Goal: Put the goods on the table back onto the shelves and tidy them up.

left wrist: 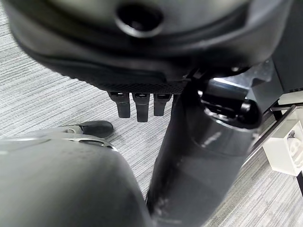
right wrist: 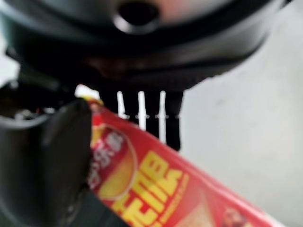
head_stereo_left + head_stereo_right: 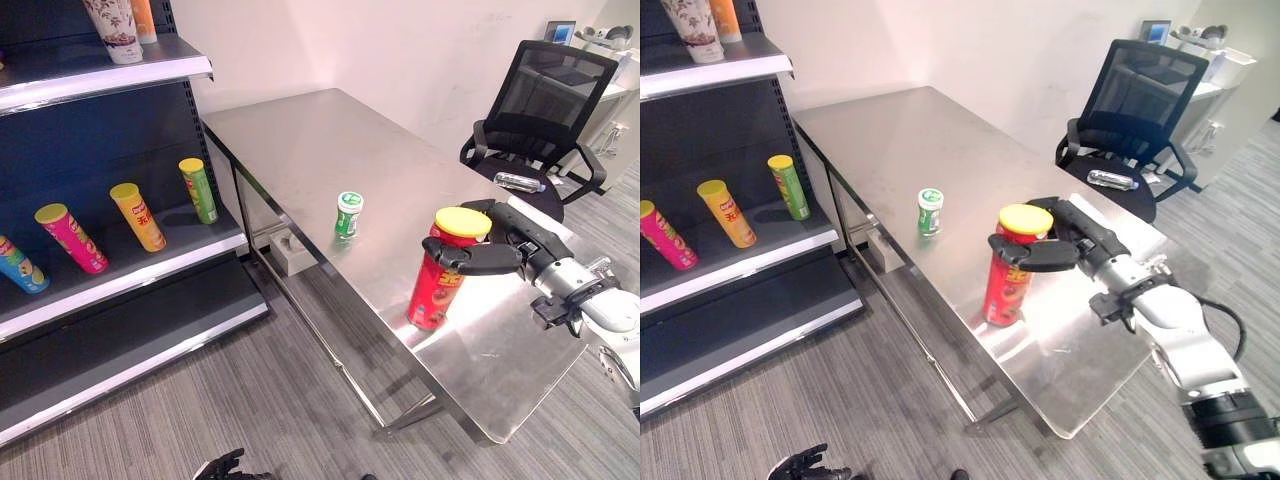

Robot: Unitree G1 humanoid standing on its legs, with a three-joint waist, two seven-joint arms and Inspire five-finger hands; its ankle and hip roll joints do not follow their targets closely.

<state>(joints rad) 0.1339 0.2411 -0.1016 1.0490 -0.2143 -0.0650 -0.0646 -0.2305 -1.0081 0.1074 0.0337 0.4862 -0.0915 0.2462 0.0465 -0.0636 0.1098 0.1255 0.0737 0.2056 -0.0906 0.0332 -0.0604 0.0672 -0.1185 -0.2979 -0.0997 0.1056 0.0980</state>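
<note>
Red can (image 3: 437, 284) seemingly upright in right hand (image 3: 487, 254)

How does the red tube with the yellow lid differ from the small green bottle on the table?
The tall red snack tube with a yellow lid stands upright in the right hand; the small green bottle with a white cap stands upright, untouched and much shorter. Both are on the steel table.
</note>
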